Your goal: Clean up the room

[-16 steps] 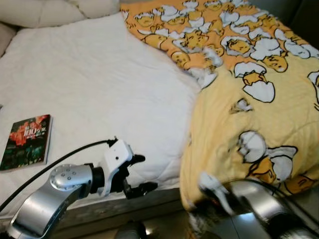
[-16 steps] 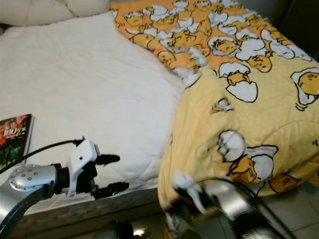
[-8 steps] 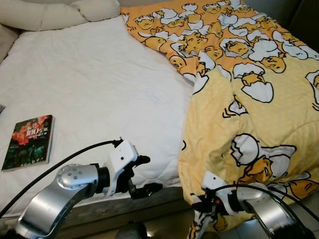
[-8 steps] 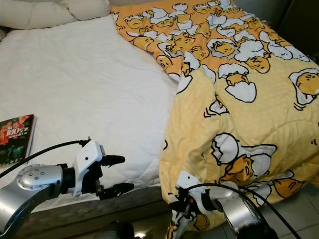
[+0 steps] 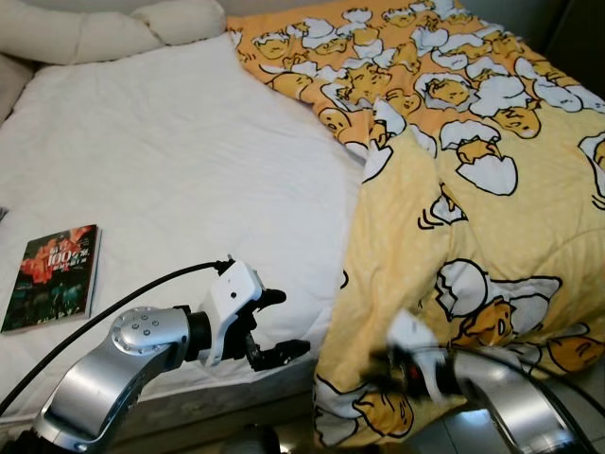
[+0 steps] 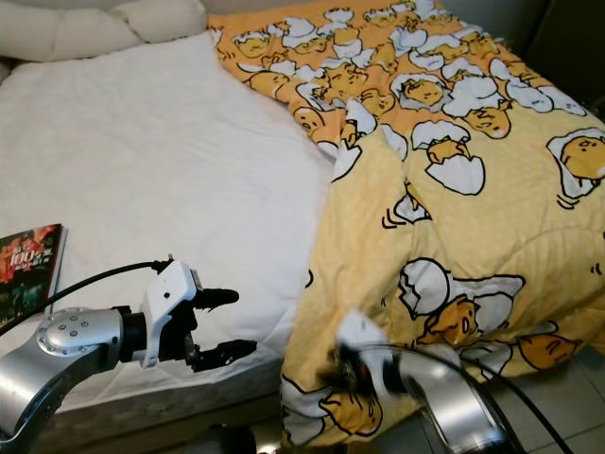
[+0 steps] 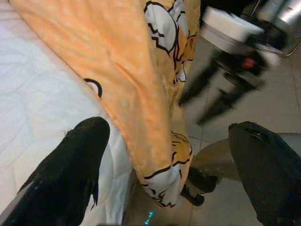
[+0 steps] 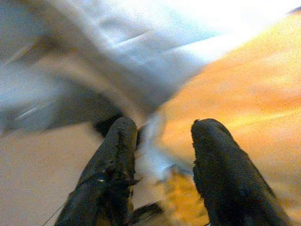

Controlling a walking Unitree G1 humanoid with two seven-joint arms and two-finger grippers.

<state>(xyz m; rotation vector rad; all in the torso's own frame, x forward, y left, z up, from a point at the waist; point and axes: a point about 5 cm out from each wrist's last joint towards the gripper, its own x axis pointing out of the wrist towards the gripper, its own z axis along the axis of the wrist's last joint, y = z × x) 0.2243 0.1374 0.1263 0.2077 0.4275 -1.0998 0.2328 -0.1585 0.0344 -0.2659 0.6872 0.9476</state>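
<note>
The right gripper (image 5: 383, 364), fingers parted and empty, has moved slightly up and away from the hanging quilt (image 5: 473, 236) edge. The left gripper (image 5: 284, 326) stays wide open beside it; no grasp yet.

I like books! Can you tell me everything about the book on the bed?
The thin paperback book with a dark red-and-green cover lies flat and closed, face up, on the white quilted bed sheet near the bed's left edge. White lettering including "100" marks its cover; the rest is too small to read. Nothing touches it except the sheet.
</note>
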